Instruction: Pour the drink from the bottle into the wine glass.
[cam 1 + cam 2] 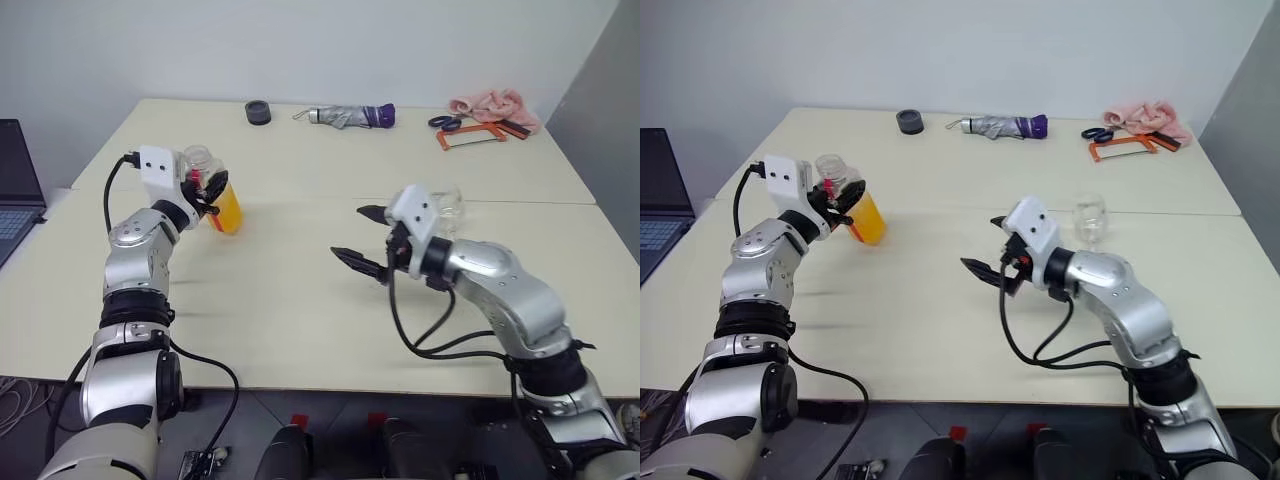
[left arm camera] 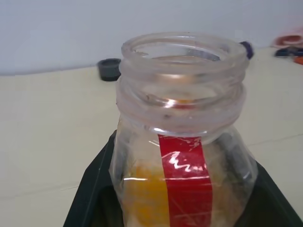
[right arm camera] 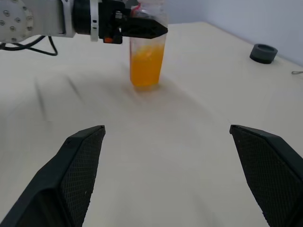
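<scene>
Nearest the head camera, the right arm bends in from the table's front edge, forearm angled toward the middle, wrist roughly level. Its right gripper (image 1: 365, 240) hangs above the table (image 1: 940, 330) with both black fingers spread wide and nothing between them. Just behind that gripper's wrist, on the far side, stands the wine glass (image 1: 1089, 220), upright and apart from the fingers.

Well off to the other side, the left arm reaches forward with its elbow bent, wrist about level. The left gripper (image 1: 206, 199) is clamped on the bottle (image 1: 216, 194), gripping it high on the body below the open, uncapped neck. Within the fingers the bottle leans slightly; its red label strip (image 2: 185, 182) faces the wrist. Orange drink (image 3: 146, 66) fills the lower part, below the fingers, and the bottle's base sits at or just above the tabletop.
</scene>
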{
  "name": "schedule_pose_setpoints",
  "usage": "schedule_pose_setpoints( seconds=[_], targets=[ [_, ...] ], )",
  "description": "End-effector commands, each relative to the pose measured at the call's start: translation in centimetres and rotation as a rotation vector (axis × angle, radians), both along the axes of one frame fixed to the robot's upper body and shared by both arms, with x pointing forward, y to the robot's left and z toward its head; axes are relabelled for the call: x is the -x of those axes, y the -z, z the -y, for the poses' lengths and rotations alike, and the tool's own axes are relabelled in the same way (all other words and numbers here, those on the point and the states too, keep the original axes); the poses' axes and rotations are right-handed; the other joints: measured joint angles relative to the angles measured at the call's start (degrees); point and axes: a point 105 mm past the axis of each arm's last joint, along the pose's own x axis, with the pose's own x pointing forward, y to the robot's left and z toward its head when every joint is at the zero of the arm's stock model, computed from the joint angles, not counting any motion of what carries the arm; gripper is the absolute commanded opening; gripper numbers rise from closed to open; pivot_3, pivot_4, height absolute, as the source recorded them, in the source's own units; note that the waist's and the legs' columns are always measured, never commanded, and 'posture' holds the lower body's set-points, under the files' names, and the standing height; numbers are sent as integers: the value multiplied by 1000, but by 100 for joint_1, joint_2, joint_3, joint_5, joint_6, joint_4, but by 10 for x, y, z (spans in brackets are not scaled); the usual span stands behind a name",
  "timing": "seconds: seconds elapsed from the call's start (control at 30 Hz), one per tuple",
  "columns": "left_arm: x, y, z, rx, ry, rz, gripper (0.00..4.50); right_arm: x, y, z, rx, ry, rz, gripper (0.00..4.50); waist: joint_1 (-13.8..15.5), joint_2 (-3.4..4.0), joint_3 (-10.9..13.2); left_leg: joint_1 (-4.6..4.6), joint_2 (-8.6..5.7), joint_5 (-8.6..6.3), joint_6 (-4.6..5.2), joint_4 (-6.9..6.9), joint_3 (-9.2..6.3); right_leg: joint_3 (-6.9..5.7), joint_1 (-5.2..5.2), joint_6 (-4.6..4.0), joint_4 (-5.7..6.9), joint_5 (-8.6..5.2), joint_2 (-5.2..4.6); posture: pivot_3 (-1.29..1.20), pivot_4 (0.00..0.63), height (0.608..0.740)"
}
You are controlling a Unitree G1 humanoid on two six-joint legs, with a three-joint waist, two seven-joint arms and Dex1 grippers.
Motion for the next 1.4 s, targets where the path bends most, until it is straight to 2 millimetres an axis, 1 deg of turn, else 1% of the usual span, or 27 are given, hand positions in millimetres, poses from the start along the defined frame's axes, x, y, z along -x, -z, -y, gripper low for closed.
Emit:
schedule_pose_setpoints(
  seconds=[0.03,0.13,0.23,0.3,0.33,0.37,0.5,0.53,0.7,0.8,1.0,1.1,1.2,1.3,1.37,1.4],
  targets=[
    [-3,-26,-6,-19,-42,89,1817,-2,-10,-14,8,-24,52,4500,7,-3,-1,-2,-1,0,0,0,-1,-1,0,1,-2,1,-1,0,150,740],
    [-5,-21,-8,-15,-69,79,1817,-6,-11,-22,16,-30,61,4500,3,-4,-2,0,-1,0,0,0,-4,-5,-1,1,1,1,1,0,150,740],
    [-6,-14,-8,9,-75,68,1817,-7,-11,-25,16,-33,63,4500,-11,-4,-2,3,-1,0,0,-2,-1,-4,-3,1,4,1,8,0,150,740],
    [-6,-11,-8,17,-79,63,2533,-6,-11,-26,14,-38,63,4500,-14,-4,-2,3,-1,0,0,-2,-1,-4,-4,0,6,1,10,0,150,740],
    [-6,-10,-8,20,-78,62,2718,-5,-11,-27,13,-40,62,4500,-14,-4,-2,3,-1,0,0,-2,-1,-4,-4,0,6,1,10,0,150,740],
    [-6,-8,-7,20,-76,61,3082,-5,-11,-27,13,-42,60,4500,-14,-4,-2,4,-1,0,1,-2,-1,-3,-4,0,7,1,9,0,150,740],
    [-4,-1,-5,23,-70,53,4307,-3,-10,-26,12,-44,53,4500,-20,-4,-2,3,-1,-1,1,-2,-1,-4,-4,0,7,1,10,0,150,740],
    [-3,1,-5,22,-68,50,4446,-2,-10,-26,12,-43,52,4500,-28,-4,-2,3,-1,-1,1,-2,-1,-4,-4,0,7,1,10,0,150,740],
    [1,9,-4,12,-62,40,4446,1,-8,-24,14,-43,39,4500,-68,-4,-2,4,-1,-1,2,-3,-2,-4,-5,0,8,1,12,0,150,740],
    [5,15,-7,-31,-84,42,4446,5,-5,-22,19,-49,26,4500,-80,-4,-2,3,2,-1,2,-3,-4,-4,-5,0,8,1,12,0,150,740],
    [19,27,-18,-80,-164,57,4446,11,4,-15,32,-46,0,4500,-83,-4,-2,4,8,-3,6,-4,-5,-2,-5,0,9,1,10,0,150,740],
    [27,33,-20,-97,-187,60,4446,14,9,-10,40,-36,-17,4500,-82,-4,-3,4,8,-4,7,-5,-6,-1,-5,0,9,1,8,0,150,740],
    [37,41,-20,-105,-197,52,4446,17,13,-5,39,-19,-37,4500,-80,-4,-3,4,9,-4,7,-5,-7,-1,-5,0,9,1,4,0,150,740],
    [57,42,-11,-159,-140,76,4446,19,13,7,6,23,-75,4500,-80,-4,-3,4,11,-5,8,-6,-7,1,-4,0,7,1,4,0,150,740],
    [72,42,-6,-188,-74,81,4446,19,7,17,-27,58,-88,4500,-77,-5,-3,4,10,-4,7,-9,-4,4,-4,0,6,1,-8,0,150,740],
    [78,43,-5,-173,-54,72,4446,19,3,22,-48,75,-97,4500,-74,-5,-3,3,12,-5,8,-9,-5,4,-5,0,5,1,-12,0,150,740]
  ],
)
